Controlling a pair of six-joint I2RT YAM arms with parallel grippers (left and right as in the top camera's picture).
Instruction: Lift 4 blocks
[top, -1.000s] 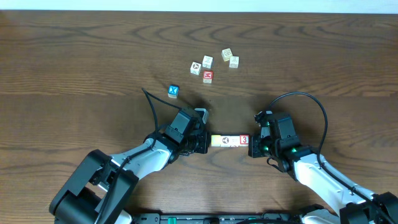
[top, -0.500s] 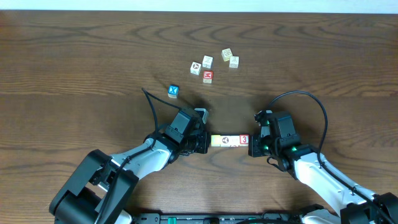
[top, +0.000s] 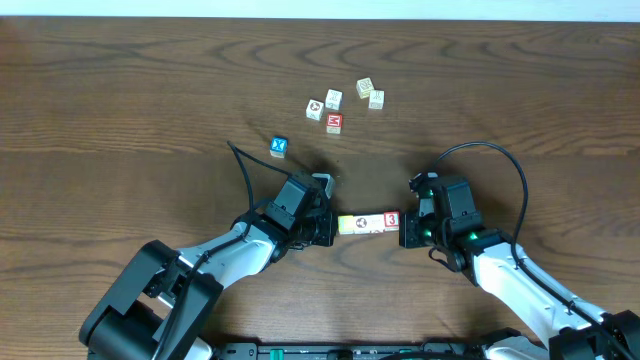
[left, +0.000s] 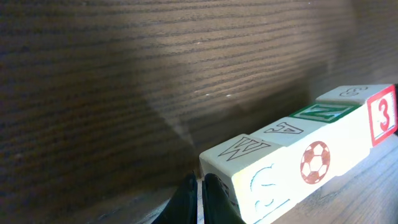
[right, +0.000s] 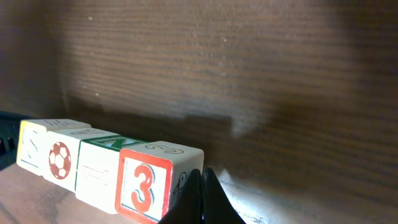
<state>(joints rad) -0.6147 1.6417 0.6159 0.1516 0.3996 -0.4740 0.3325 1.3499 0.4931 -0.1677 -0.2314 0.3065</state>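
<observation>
Pressing inward, the clenched left tool (top: 326, 228) and clenched right tool (top: 407, 233) squeeze a row of four small wooden cubes (top: 369, 223) between their closed tips, pale yellow end at the left tool, red "3" end at the right, over the dark wooden tabletop (top: 150, 100); whether the row clears it is unclear.

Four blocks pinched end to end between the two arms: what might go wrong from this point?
1. The row of blocks is held only by end pressure from the shut left gripper and right gripper; the middle ones may buckle out.
2. Narrow fingertips meet the end faces, so uneven arm motion might let the row slip.
</observation>
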